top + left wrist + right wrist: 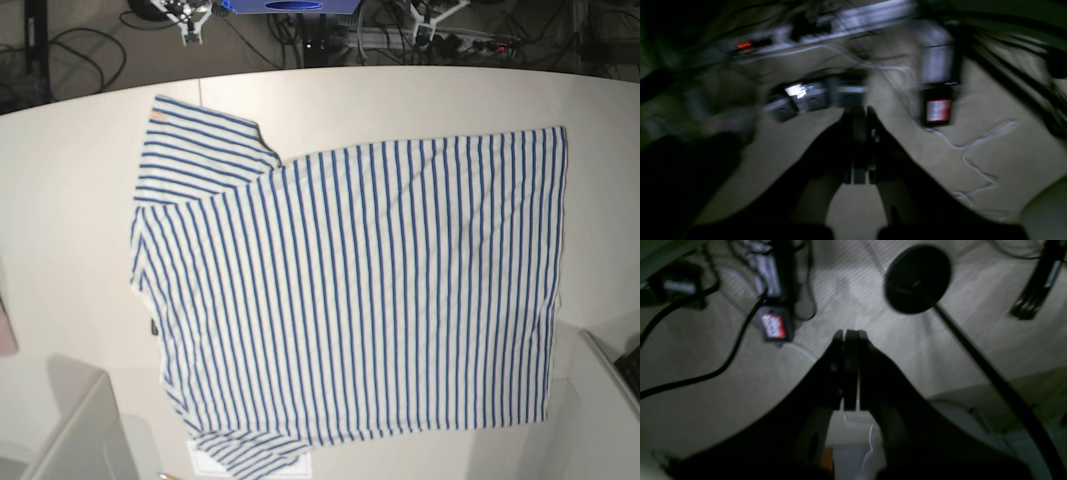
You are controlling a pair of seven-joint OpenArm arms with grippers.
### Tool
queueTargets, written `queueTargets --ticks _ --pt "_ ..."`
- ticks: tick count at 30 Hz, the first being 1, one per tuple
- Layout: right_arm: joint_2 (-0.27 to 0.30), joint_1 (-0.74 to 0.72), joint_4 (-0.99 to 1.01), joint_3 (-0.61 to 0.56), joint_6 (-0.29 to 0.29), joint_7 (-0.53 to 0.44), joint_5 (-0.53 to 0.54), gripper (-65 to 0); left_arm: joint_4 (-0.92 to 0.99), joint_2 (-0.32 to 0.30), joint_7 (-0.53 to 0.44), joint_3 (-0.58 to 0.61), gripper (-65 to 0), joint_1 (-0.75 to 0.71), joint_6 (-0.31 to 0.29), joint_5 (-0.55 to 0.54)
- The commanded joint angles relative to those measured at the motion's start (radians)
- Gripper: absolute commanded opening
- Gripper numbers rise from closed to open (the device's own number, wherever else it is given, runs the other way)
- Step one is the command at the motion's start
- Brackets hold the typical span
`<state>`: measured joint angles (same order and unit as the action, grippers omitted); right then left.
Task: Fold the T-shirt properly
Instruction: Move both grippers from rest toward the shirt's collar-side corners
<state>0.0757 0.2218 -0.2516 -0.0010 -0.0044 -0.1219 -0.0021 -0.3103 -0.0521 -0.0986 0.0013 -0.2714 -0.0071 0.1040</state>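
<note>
On the white table (60, 180), T-shirt (360, 290) spread flat, left hand (859, 115) and right hand (850, 336) clenched empty, away from it.

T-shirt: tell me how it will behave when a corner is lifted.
The T-shirt lies flat and thin on the table, so it will probably drape limply. Its wide spread suggests that the rest may drag. It looks light and unlikely to roll.

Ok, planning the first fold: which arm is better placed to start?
Right, tentatively. The T-shirt has its sleeves on the right arm's side of the table. Otherwise there is no difference: both arms' jaws are shut, and both wrist cameras show only floor.
</note>
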Motion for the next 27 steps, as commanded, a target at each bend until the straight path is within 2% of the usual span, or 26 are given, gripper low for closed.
queueTargets --ticks 1,6,9,11,14,17,21,27 --pt "-0.004 0.035 -0.033 0.003 0.002 0.001 0.001 -65.0 -0.026 -0.018 -0.026 -0.002 -65.0 -0.042 0.012 0.003" --pt "0.017 0.19 -0.246 0.019 0.002 0.005 0.004 -65.0 -0.154 -0.022 -0.06 -0.004 -65.0 -0.173 0.012 0.001" --pt "0.02 0.279 -0.375 0.111 0.002 0.017 0.003 -65.0 -0.246 -0.044 -0.065 -0.005 -65.0 -0.248 0.012 -0.003" --pt "0.017 0.328 -0.46 0.157 0.004 0.052 0.003 -65.0 -0.318 -0.051 -0.082 -0.005 -65.0 -0.3 0.012 -0.059" --pt "0.013 0.4 -0.596 0.192 0.004 0.086 0.003 -65.0 -0.419 -0.108 -0.105 0.006 -65.0 -0.375 0.012 -0.183" --pt "0.011 0.463 -0.737 0.218 0.004 0.14 0.004 -65.0 -0.547 -0.15 -0.103 -0.001 -65.0 -0.466 0.012 -0.261" --pt "-0.026 0.542 -0.955 0.284 0.004 0.271 0.001 -65.0 -0.777 -0.217 -0.102 -0.004 -65.0 -0.609 0.012 -0.33" --pt "-0.067 0.627 -1.231 0.329 0.004 0.367 0.003 -65.0 -1.101 -0.295 -0.103 -0.011 -65.0 -0.8 0.012 -0.433"
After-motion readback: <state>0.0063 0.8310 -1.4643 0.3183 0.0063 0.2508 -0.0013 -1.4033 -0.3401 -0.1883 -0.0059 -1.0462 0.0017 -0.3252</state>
